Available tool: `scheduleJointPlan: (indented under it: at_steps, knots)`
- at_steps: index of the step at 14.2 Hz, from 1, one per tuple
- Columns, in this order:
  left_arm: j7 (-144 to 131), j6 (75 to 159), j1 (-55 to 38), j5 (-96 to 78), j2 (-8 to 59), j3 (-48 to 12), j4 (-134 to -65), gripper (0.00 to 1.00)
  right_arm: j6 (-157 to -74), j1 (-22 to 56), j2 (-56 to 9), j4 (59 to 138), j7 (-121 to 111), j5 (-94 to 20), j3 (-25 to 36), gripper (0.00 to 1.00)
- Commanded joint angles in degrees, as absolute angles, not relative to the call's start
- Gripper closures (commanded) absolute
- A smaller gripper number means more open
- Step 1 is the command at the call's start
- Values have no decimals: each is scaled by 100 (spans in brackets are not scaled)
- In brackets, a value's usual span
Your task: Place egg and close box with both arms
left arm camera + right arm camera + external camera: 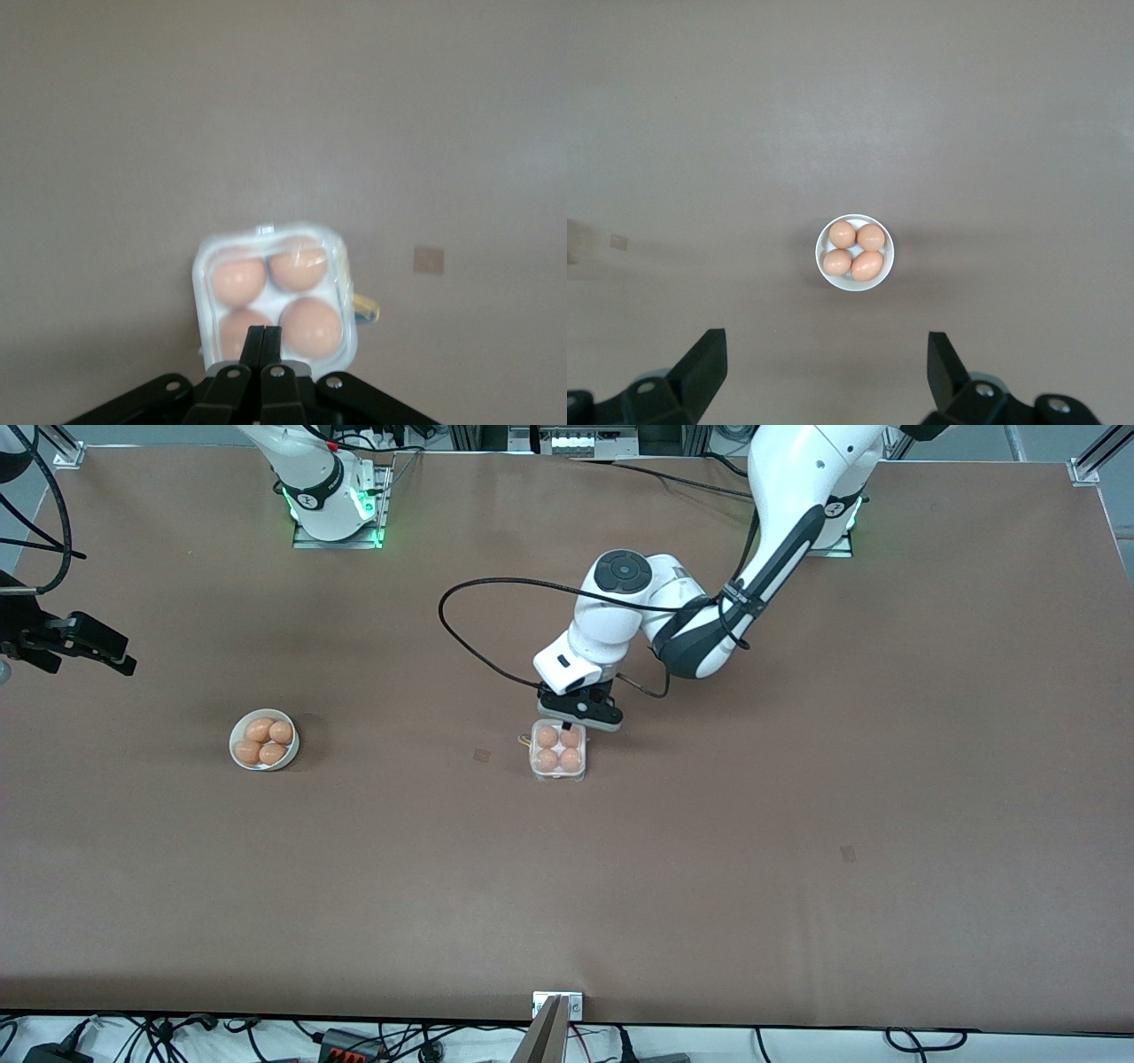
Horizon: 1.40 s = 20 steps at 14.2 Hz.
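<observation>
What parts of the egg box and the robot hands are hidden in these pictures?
- Egg box latch: too small in the front view; in the left wrist view the left gripper, fingers together, covers the box's edge.
- Right gripper: front view's edge cuts off its arm; fingers wide apart, high above the bowl.

A robotics lab: two white arms bolted by metal plates to a brown table (797,886), with cables (354,1036) and aluminium framing around it.

No text, label or number is readable.
</observation>
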<state>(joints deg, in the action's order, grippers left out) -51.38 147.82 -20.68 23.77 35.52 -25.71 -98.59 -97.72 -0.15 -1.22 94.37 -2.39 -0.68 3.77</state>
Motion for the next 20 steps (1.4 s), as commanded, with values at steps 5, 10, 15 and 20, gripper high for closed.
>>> scheduleJointPlan:
  at_steps: [5,10,15,20]
  knots:
    - [-4836,13662,-1820,2531,3008,-2646,-9712,99,-9721,-141,-114,9378,-272,-18,290,0]
    - [-3325,11054,-1775,2426,2689,-2672,-8958,98,-9712,-123,-114,9387,-334,-17,272,0]
    - [-1681,8949,-1618,2215,2698,-2645,-8122,41,-9703,-114,-105,9404,-290,0,272,0]
    - [-1459,8816,-952,1480,2698,-2619,-7561,0,-9703,-123,-105,9413,-255,0,272,0]
